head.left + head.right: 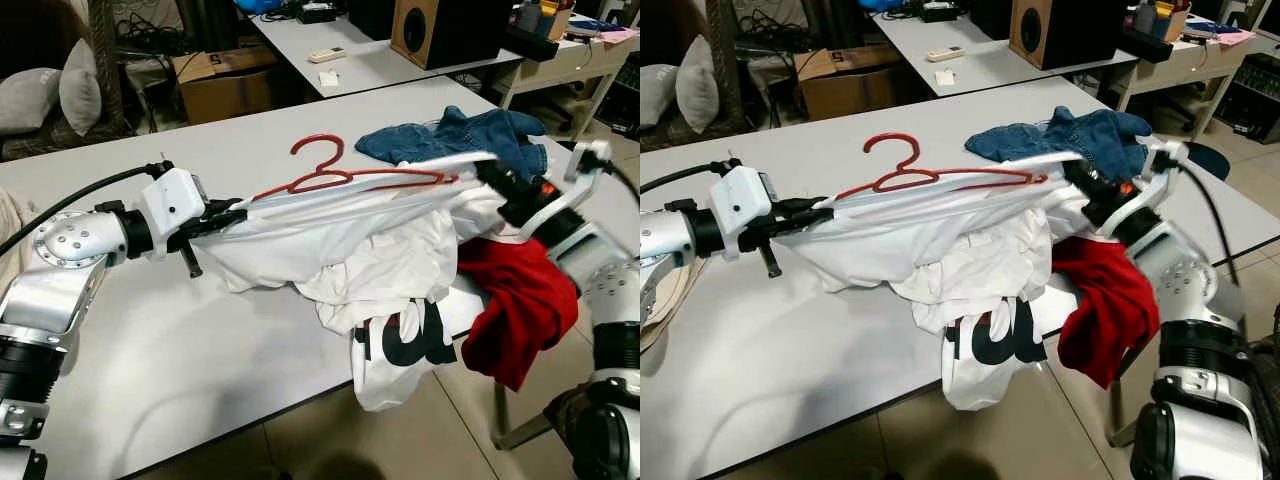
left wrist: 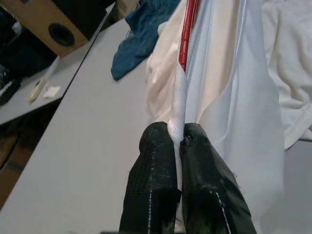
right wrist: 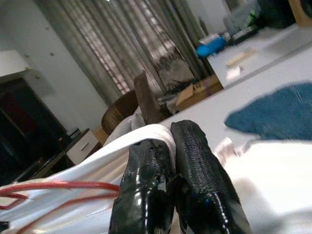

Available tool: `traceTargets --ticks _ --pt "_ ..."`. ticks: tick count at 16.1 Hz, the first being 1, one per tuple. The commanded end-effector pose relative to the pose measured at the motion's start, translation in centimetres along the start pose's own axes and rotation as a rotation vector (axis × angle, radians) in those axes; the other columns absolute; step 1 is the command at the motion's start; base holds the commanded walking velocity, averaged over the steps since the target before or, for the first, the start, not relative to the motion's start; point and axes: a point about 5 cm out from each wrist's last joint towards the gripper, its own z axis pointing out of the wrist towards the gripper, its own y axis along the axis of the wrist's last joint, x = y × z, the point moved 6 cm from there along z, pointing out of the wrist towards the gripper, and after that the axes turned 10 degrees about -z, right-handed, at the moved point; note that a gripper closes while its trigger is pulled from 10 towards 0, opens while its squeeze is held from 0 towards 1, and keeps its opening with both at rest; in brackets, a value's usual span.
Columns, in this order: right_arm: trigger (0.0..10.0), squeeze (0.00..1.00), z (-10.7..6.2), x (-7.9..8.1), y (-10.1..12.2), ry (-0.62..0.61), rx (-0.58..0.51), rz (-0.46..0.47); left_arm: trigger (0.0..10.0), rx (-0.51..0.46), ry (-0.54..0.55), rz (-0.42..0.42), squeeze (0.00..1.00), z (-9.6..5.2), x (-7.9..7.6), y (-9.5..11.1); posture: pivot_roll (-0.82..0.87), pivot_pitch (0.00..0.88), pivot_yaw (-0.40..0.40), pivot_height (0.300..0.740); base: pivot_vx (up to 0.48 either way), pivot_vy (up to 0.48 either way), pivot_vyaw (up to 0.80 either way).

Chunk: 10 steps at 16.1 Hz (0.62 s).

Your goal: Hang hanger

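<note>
White shirt [image 1: 330, 235] is stretched taut above the table [image 1: 150, 340], its hem sagging over the tabletop. Left gripper [image 2: 181, 141] and right gripper [image 3: 170, 141] each pinch one end. Red hanger [image 1: 345, 178] lies half buried in the cloth; behind, blue denim [image 1: 460, 135].

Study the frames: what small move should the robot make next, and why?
Probably ease the white shirt a little further over the red hanger. The left gripper and right gripper each pinch its stretched edge, and the hanger's bar lies along that edge, its hook exposed.
</note>
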Motion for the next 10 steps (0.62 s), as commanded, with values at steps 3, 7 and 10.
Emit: traceTargets --ticks 3,7,10 --pt "0.0 0.0 -1.1 -0.4 4.6 -0.073 -0.094 -0.122 0.0 0.169 0.083 -0.071 0.0 -1.5 1.6 -3.0 0.03 0.0 0.065 0.74 0.0 0.0 0.0" --pt "0.0 0.0 0.6 3.7 4.6 0.025 0.002 -0.308 0.0 0.222 -0.01 -0.048 0.0 -0.4 0.8 -2.4 0.03 0.0 0.078 0.74 0.0 0.0 0.0" --pt "0.0 0.0 0.9 3.2 -0.3 -0.047 0.257 -0.736 0.0 0.152 0.023 -0.02 0.0 0.3 1.7 -0.1 0.03 0.0 0.081 0.74 0.0 0.0 0.0"
